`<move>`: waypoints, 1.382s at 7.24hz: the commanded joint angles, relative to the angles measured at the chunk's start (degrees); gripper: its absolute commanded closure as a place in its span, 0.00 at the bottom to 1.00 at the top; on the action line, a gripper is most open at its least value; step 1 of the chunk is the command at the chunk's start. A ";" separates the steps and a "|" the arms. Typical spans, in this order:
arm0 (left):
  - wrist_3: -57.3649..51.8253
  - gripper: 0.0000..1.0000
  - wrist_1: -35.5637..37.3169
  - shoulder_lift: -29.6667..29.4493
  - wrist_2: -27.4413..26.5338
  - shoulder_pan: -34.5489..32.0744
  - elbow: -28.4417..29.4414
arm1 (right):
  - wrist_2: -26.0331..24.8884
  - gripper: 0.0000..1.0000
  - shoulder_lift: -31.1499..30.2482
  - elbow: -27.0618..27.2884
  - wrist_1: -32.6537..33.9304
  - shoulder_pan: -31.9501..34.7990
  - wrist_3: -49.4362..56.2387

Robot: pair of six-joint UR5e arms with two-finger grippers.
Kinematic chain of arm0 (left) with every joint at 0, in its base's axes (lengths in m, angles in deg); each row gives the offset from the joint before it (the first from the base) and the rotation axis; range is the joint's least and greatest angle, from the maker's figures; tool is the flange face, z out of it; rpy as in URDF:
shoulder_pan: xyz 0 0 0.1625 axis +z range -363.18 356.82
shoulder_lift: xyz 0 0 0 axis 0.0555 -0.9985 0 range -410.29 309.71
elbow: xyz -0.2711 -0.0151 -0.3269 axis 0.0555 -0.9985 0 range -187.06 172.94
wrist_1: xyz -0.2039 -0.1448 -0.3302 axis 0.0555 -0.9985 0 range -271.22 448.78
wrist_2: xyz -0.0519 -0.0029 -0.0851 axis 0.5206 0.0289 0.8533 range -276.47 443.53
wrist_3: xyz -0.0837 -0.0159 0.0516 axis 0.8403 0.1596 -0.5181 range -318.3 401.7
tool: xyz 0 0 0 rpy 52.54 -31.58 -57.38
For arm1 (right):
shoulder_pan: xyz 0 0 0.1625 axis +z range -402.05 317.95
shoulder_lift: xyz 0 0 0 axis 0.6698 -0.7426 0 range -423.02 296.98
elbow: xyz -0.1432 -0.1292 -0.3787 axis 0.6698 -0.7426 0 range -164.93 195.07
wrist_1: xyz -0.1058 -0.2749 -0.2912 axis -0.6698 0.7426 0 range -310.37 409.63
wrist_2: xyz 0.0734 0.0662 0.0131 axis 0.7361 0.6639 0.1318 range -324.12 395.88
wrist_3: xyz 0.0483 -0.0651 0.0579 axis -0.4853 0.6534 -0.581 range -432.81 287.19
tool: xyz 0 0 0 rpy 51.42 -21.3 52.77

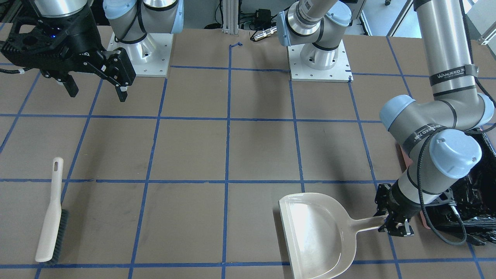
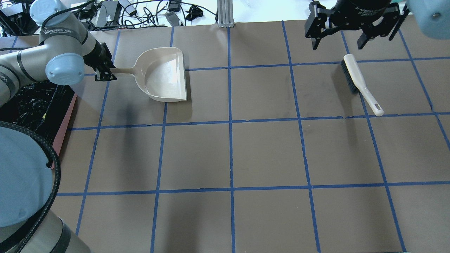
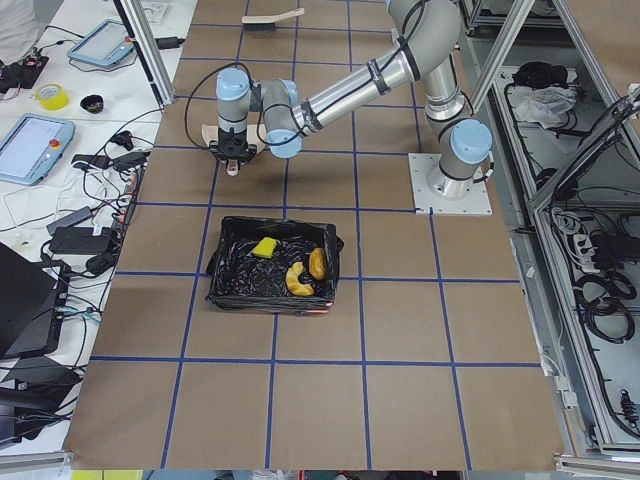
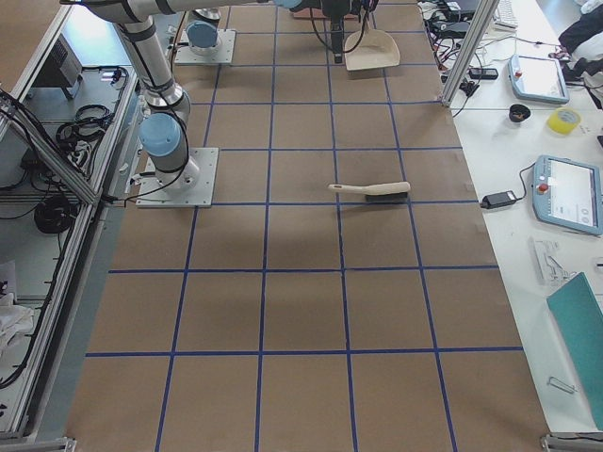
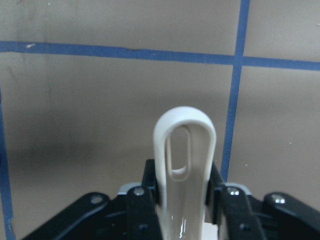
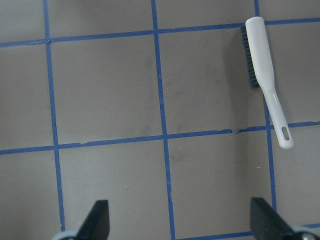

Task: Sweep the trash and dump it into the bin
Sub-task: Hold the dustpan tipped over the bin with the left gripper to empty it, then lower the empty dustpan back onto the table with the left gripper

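Observation:
The three trash items lie inside the bin (image 3: 262, 302): a yellow sponge (image 3: 265, 247), a pale crescent slice (image 3: 297, 282) and a golden-brown lump (image 3: 317, 264). The pink bin with its black bag also shows in the overhead view (image 2: 65, 117) and in the front-facing view (image 1: 477, 193). My left gripper (image 1: 395, 226) is shut on the handle (image 5: 184, 165) of the beige dustpan (image 2: 163, 75), which is held empty above the table next to the bin. My right gripper (image 2: 337, 42) is open and empty, hovering above the table near the brush (image 2: 358, 82).
The white-handled brush (image 1: 50, 217) lies flat on the table and also shows in the right wrist view (image 6: 265, 75). Both arm bases (image 1: 319, 62) stand at the robot's edge. Blue tape lines grid the brown table (image 2: 263, 151).

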 commanded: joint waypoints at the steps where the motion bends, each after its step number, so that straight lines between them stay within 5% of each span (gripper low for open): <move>1: 0.75 1.00 0.72 -0.42 0.10 -0.75 -0.04 | -0.27 0.00 0.01 1.18 0.51 -0.46 -0.16; 10: -7.52 1.00 0.19 -1.55 0.10 -0.85 -0.48 | 0.08 0.00 2.64 2.77 1.04 -1.17 0.63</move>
